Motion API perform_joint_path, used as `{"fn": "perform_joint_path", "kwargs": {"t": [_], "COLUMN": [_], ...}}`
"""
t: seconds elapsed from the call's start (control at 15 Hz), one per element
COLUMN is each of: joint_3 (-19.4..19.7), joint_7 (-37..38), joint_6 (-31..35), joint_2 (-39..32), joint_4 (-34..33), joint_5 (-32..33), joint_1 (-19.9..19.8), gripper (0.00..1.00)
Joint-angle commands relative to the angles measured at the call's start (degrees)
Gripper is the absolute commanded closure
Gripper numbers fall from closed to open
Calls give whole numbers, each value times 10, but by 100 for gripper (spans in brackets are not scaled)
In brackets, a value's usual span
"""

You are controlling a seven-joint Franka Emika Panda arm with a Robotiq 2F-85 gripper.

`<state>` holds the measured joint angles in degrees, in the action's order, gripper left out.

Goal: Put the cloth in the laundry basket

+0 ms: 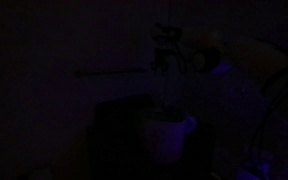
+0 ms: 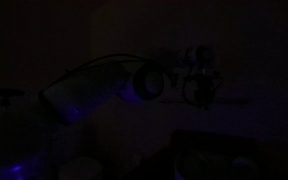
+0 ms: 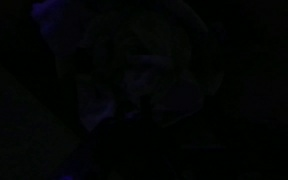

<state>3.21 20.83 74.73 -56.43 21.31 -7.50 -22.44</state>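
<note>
Straight beneath my hand, in near darkness, I make out the pale laundry basket. The hand is partly open, but I cannot tell whether it is holding anything.

Darkness swallows nearly everything. In an exterior view the basket is a dim pale shape, its base lost in shadow. The gripper above it is a blur, its jaws unreadable. The wrist view shows only murky shapes, and the cloth cannot be picked out.
</note>
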Motion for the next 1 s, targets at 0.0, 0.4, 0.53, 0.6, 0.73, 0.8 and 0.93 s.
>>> {"fn": "perform_joint_path", "kwargs": {"t": [0.0, 0.4, 0.53, 0.6, 0.73, 0.8, 0.93], "joint_3": [-12, -60, -71, -75, -64, -64, -64], "joint_7": [-32, -148, -148, -148, -129, -129, -129], "joint_6": [20, 124, 124, 116, 114, 114, 116], "joint_2": [3, -16, -25, -28, -29, -33, -31], "joint_4": [-2, 5, 7, 8, 3, 3, 6], "joint_5": [-7, -49, -63, -66, -51, -51, -51], "joint_1": [-8, -38, -47, -49, -40, -41, -40], "gripper": [12, 0, 0, 0, 0, 0, 0]}}
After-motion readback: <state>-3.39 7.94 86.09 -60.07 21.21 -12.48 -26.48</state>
